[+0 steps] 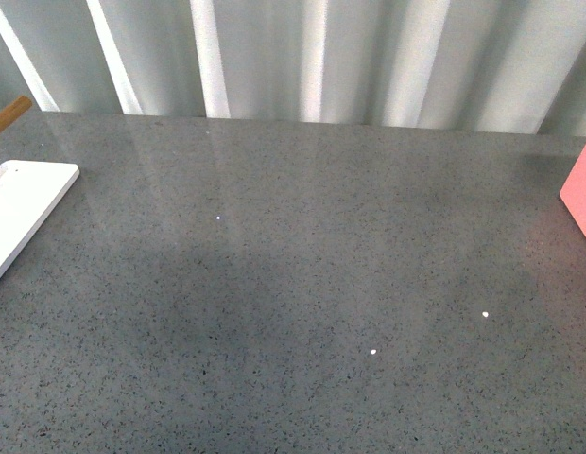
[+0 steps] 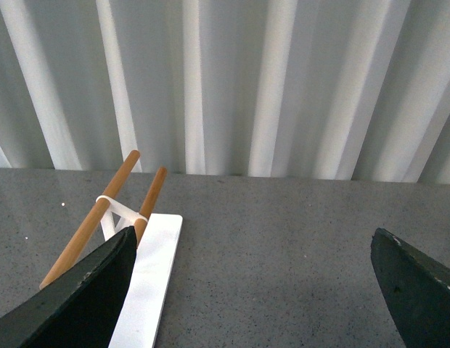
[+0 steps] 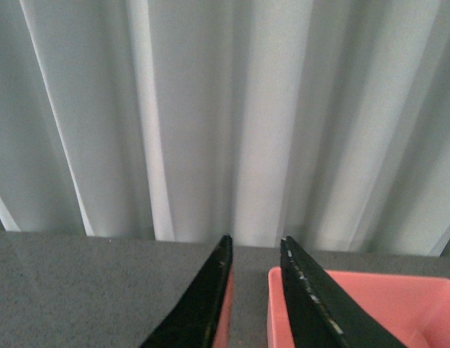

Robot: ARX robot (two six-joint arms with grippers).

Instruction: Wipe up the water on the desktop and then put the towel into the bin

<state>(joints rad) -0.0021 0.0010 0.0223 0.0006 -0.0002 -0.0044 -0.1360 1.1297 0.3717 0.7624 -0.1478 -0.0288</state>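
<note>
I see no towel in any view, so I cannot tell where it is; it may lie in the bin, out of sight. My left claw (image 2: 250, 290) is spread wide, with nothing between its fingers. My right claw (image 3: 250, 304) has its fingers nearly pressed together, with only a narrow gap and no blue cloth showing in it, though their bases lie below the frame.

The desktop (image 1: 302, 246) looks glossy and mostly bare, with a few tiny bright specks. I cannot tell whether they are droplets or glints. If they are water, the wipe is unfinished and I risk calling the job done too soon.

My right claw hangs over the bin (image 3: 370, 308), straddling its near wall. If I drop or swing from here, a finger may catch that wall and shove or tip the bin.

Of the bin's pink inside, the part I can see holds nothing; its lower part is cut off.

By my left claw a white board (image 2: 149, 290) carries two wooden rods (image 2: 94, 217). A careless sweep on that side could knock them.
</note>
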